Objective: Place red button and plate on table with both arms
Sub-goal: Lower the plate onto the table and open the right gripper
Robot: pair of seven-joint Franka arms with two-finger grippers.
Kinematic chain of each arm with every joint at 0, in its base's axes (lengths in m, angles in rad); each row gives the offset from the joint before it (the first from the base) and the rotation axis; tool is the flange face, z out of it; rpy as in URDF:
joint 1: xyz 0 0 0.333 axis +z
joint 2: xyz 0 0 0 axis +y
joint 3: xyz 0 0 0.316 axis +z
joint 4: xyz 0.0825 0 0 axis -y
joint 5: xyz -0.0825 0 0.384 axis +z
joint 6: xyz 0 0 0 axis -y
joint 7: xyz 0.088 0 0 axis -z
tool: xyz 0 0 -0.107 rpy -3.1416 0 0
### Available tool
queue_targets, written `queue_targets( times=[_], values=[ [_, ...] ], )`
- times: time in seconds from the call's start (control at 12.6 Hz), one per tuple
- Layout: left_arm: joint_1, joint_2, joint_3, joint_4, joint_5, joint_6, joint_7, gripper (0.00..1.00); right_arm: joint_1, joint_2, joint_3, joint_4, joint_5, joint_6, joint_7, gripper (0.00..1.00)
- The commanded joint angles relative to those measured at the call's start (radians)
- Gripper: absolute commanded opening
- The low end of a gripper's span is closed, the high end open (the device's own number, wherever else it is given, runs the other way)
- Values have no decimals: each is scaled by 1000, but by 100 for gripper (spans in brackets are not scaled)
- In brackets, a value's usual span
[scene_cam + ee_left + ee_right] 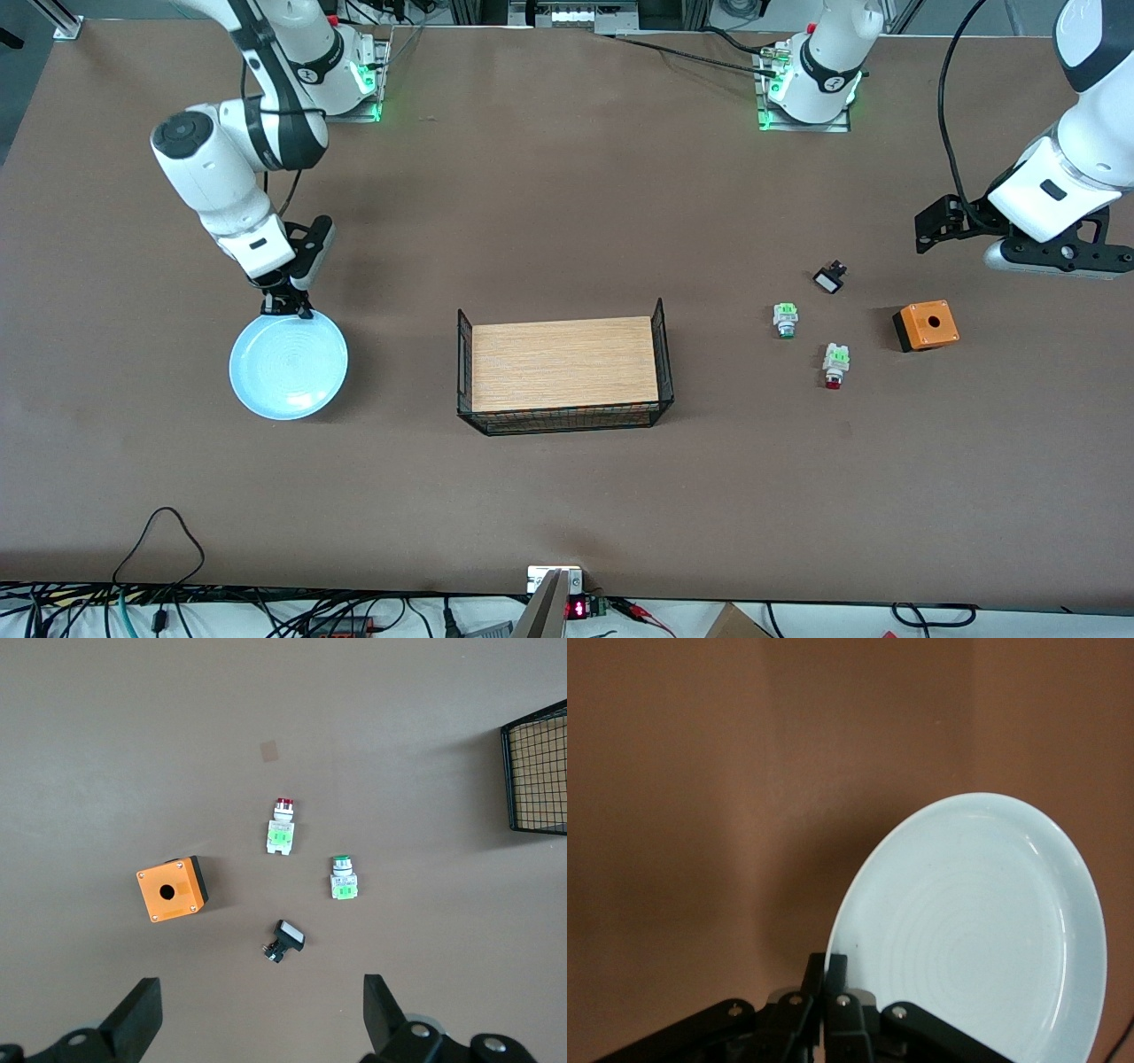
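Observation:
The pale blue plate [288, 365] is at the right arm's end of the table. My right gripper [285, 306] is shut on its rim at the edge farthest from the front camera. The right wrist view shows the plate [983, 930] tilted, with the gripper [830, 970] pinching its rim. The plate is clear of the table [567, 177]. The red button [834, 363] lies on the table toward the left arm's end and also shows in the left wrist view [283, 826]. My left gripper [928, 232] is open and empty in the air, its jaws wide in the left wrist view [261, 997].
A wooden tray with black wire sides [564, 363] stands mid-table. Near the red button lie a green-capped switch [785, 319], a small black-and-white switch [830, 278] and an orange box with a hole [926, 325]. Cables run along the table edge nearest the front camera.

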State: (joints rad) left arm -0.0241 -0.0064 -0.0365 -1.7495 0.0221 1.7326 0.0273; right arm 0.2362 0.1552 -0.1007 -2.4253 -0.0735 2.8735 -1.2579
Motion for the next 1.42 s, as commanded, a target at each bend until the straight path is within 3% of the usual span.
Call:
queue_targets(
  times=[0.0,0.24,0.4,0.47,0.55,0.87,1.34],
  values=[
    [-19,-3,1,18,-7,-21,-7,100,-46,98,9,2,26,91,-18,0],
    [-17,-3,1,18,-7,-22,-7,100,-46,153,13,2,24,128,38,4],
    [-17,-3,1,18,-5,-22,-7,100,-43,162,16,5,24,127,48,44],
    [-17,-3,1,18,-7,-22,-7,100,-41,159,16,8,24,125,48,89],
    [-17,-3,1,18,-5,-22,-9,100,-40,153,16,12,23,121,48,100],
    [-17,-3,1,18,-7,-41,-17,100,-38,95,24,26,24,63,170,100],
    [-17,-3,1,18,-7,-41,-17,100,-38,-54,22,35,32,-290,806,100]
  ],
)
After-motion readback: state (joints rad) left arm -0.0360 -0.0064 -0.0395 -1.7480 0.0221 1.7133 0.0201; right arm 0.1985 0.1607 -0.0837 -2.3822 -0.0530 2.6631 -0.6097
